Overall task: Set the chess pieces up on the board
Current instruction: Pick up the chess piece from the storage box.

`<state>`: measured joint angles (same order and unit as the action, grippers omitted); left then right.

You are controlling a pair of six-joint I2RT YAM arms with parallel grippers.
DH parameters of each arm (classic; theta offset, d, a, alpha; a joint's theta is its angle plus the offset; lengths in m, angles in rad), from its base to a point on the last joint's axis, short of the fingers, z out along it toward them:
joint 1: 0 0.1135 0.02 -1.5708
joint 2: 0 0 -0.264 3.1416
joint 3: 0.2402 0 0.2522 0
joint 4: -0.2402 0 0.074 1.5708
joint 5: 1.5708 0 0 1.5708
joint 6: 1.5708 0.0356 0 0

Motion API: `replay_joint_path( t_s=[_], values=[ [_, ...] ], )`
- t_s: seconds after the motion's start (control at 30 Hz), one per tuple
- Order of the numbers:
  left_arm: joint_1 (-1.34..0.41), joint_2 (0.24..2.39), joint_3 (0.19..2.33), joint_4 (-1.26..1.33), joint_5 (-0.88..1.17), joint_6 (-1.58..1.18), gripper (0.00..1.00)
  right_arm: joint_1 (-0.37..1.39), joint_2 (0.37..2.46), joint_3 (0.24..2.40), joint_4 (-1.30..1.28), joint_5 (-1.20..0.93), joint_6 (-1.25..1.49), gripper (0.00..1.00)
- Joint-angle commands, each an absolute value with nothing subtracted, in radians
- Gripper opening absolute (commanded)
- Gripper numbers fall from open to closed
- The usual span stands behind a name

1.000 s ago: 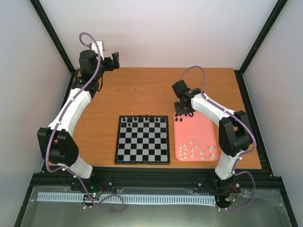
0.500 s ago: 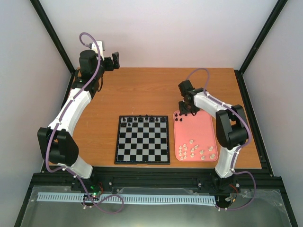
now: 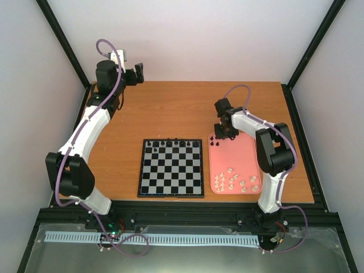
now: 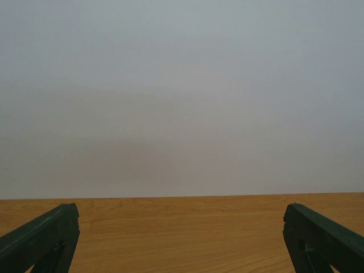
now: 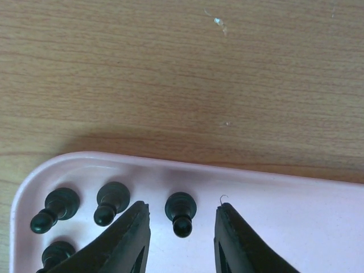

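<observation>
The board [image 3: 170,169] lies flat at mid-table, with several black chess pieces [image 3: 170,143] standing along its far row. More black pawns stand in the far left corner of the pink tray [image 3: 242,156]. My right gripper [image 3: 219,135] is low over that corner. In the right wrist view, the right gripper [image 5: 182,209] is open and straddles one black pawn [image 5: 181,214], with a gap on each side. Two more pawns [image 5: 108,202] stand just left of its left finger. My left gripper [image 3: 136,74] hangs raised at the far left, and in its wrist view the left gripper [image 4: 182,250] is open on nothing.
Several cream-white pieces [image 3: 236,182] lie clustered at the near end of the pink tray. The tray's rim [image 5: 114,159] curves just beyond the pawns, with bare wooden table [image 5: 182,74] past it. Black frame posts and white walls surround the table.
The right arm's gripper has settled over the tray's far left corner, its jaws narrowing around a pawn. The left arm has not moved.
</observation>
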<state>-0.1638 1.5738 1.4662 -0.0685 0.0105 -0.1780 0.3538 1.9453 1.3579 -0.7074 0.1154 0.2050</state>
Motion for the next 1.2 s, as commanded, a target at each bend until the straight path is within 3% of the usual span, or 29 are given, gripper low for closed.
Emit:
replay_joint_path(
  t_s=[0.0, 0.63, 0.77, 0.93, 1.17],
  values=[
    [-0.166, 1.582, 1.502, -0.06, 0.01, -0.167, 1.0, 0.344, 1.96, 1.354, -0.692, 0.106, 0.204, 0.37],
    [-0.166, 1.58, 1.499, -0.061, 0.008, -0.166, 1.0, 0.331, 1.997, 1.362, -0.69, 0.091, 0.198, 0.31],
    [-0.166, 1.581, 1.5, -0.06, 0.006, -0.165, 1.0, 0.331, 1.992, 1.361, -0.692, 0.091, 0.198, 0.21],
    [-0.166, 1.579, 1.499, -0.06, 0.01, -0.167, 1.0, 0.328, 1.985, 1.361, -0.695, 0.094, 0.201, 0.19],
    [-0.166, 1.58, 1.499, -0.059, 0.009, -0.167, 1.0, 0.33, 1.953, 1.359, -0.71, 0.056, 0.199, 0.09]
  ],
)
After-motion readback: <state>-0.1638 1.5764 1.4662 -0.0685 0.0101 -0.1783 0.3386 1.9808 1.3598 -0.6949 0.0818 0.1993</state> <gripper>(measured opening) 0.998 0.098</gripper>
